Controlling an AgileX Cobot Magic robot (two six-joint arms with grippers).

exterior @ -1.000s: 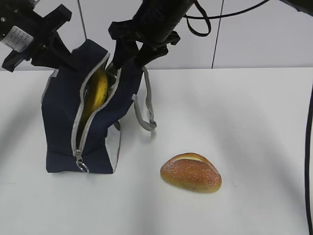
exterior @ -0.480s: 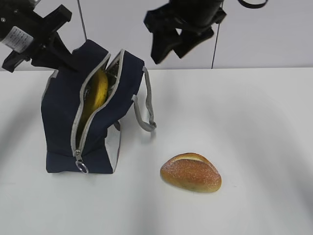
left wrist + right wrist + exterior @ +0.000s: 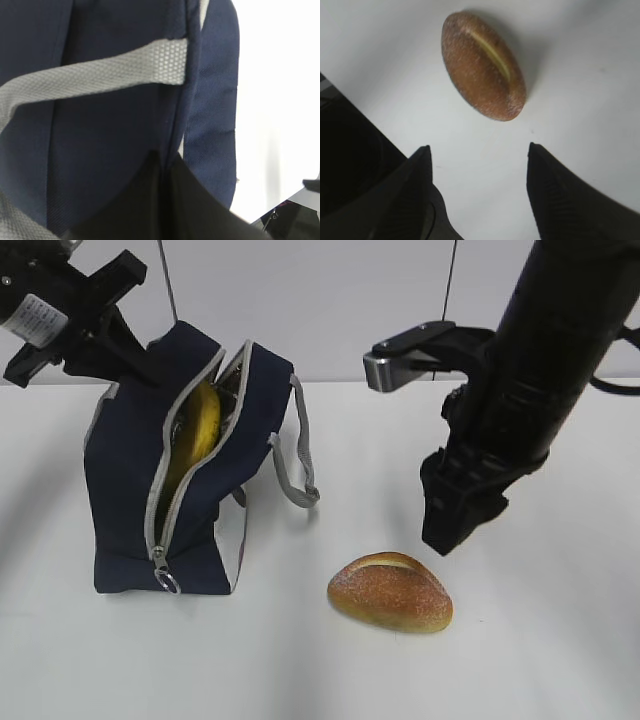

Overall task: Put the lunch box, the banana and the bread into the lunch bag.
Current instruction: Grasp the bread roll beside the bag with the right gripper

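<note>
Standing upright near the worktop's (image 3: 540, 660) left edge, the bag (image 3: 130, 510) is the biggest thing here, its grey zipper run open down the front with the ring pull (image 3: 168, 583) low by the base and one grey handle (image 3: 300, 455) drooping off its right side. The left gripper (image 3: 135, 360) is shut on the bag's top back edge; the exterior view shows the arm reaching in from the upper left corner, and the left wrist view shows navy fabric (image 3: 110, 150), a grey strap (image 3: 95, 77), white background to the right and dark closed fingers (image 3: 150, 200) pinching a fold. The banana (image 3: 197, 430) stands on end inside the bag, its yellow side showing through the open slit; neither wrist view shows it. No box can be made out in any view. The right gripper (image 3: 455, 525) hangs over the middle of the worktop, jaws spread and empty, just above and to the right of the bread (image 3: 391, 592). That roll lies on its own towards the front, well apart from the bag, with nothing between it and the gripper. The right wrist view looks straight down between both fingertips (image 3: 420, 165) at the bread (image 3: 482, 65), its pale split facing up, with bare white surface all round it.
</note>
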